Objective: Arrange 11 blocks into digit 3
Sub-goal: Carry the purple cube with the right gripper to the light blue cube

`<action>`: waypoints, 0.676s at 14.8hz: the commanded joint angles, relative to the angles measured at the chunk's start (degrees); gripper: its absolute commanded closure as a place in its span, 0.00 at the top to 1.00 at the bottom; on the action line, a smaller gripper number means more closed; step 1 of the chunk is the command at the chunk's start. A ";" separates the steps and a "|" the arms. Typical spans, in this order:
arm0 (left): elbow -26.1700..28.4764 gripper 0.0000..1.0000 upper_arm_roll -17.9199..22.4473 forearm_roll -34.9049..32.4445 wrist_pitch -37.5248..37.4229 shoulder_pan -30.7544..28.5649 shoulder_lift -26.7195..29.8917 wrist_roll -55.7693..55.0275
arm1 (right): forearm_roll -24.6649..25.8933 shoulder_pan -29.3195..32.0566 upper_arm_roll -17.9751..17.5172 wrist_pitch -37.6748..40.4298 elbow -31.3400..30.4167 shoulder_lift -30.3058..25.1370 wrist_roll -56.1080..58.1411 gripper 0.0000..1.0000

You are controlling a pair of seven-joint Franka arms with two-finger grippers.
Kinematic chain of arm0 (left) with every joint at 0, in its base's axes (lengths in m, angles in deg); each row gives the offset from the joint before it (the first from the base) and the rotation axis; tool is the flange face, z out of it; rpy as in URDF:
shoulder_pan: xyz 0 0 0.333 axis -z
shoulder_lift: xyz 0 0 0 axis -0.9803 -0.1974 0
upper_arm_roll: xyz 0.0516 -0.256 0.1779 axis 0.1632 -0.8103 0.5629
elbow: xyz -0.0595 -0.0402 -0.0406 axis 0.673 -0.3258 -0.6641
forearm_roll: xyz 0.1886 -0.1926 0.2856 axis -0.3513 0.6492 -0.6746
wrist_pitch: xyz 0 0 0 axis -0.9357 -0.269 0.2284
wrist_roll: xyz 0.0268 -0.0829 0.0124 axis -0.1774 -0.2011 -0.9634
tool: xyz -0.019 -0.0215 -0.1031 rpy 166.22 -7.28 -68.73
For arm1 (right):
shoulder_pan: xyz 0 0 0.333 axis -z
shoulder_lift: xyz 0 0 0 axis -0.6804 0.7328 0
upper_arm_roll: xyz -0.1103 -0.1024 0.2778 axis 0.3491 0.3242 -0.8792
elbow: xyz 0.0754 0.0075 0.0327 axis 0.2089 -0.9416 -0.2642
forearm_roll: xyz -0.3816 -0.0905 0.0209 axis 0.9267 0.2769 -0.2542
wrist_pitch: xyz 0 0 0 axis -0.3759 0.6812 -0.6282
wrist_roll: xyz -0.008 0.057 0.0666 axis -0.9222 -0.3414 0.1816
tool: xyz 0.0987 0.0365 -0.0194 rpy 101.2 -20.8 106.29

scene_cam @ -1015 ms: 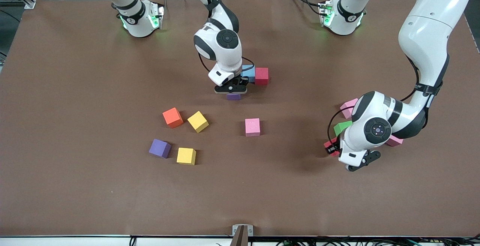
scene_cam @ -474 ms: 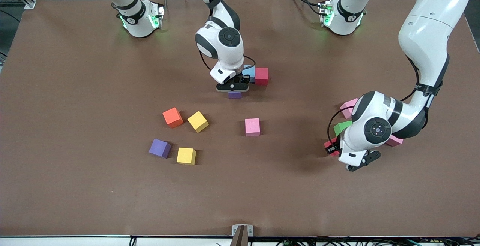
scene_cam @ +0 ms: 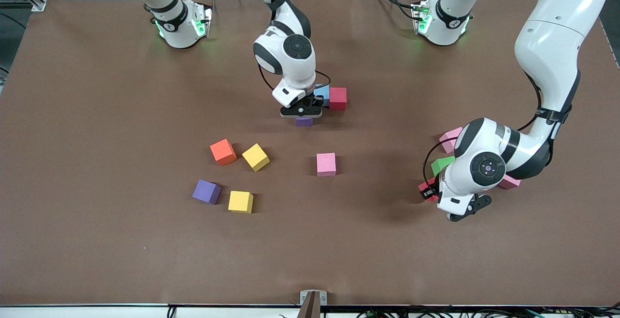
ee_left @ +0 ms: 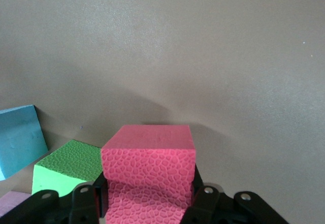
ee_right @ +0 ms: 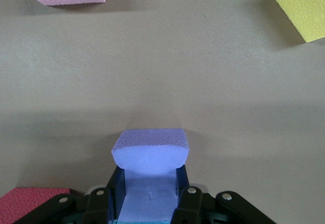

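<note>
My right gripper (scene_cam: 302,114) is shut on a purple block (scene_cam: 303,121), low over the table right beside a light blue block (scene_cam: 322,93) and a red block (scene_cam: 338,98). In the right wrist view the fingers (ee_right: 184,181) squeeze that purple block (ee_right: 151,150). My left gripper (scene_cam: 428,191) is shut on a red block (ee_left: 148,153), low beside a green block (scene_cam: 441,164), toward the left arm's end. Loose on the table lie an orange block (scene_cam: 223,151), two yellow blocks (scene_cam: 255,157) (scene_cam: 240,201), a pink block (scene_cam: 326,164) and a second purple block (scene_cam: 207,191).
Near the left arm's wrist lie a pale pink block (scene_cam: 450,138) and another pinkish block (scene_cam: 508,182), both partly hidden. The left wrist view also shows another light blue block (ee_left: 18,137) beside the green one. Brown table mat (scene_cam: 121,250) stretches bare toward the front camera.
My right gripper has shifted the purple block slightly closer to the light blue and red blocks. The left arm has not moved.
</note>
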 commanded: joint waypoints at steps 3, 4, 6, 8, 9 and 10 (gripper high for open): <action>-0.38 0.39 0.15 0.96 -0.90 0.15 0.17 -0.15 | -0.11 -0.82 0.29 -0.06 -2.12 -1.79 -1.03 0.01; -0.38 0.38 0.15 0.96 -0.82 0.24 0.25 -0.15 | -0.11 -0.82 0.29 -0.06 -2.12 -1.79 -1.03 0.01; -0.38 0.38 0.15 0.87 -0.90 0.24 0.26 -0.24 | -0.11 -0.99 0.29 -0.06 -2.12 -1.79 -1.03 0.01; -0.38 0.39 0.15 0.87 -0.90 0.33 0.43 -0.24 | -0.11 -1.00 0.29 -0.06 -2.12 -1.79 -1.11 0.01; -0.47 0.38 0.15 0.87 -0.90 0.24 0.43 -0.24 | -0.11 -1.17 0.29 0.11 -2.12 -1.79 -1.11 0.01; -0.47 0.38 0.15 0.87 -0.90 0.33 0.52 -0.32 | -0.11 -1.35 0.29 0.38 -2.12 -1.79 -1.11 0.01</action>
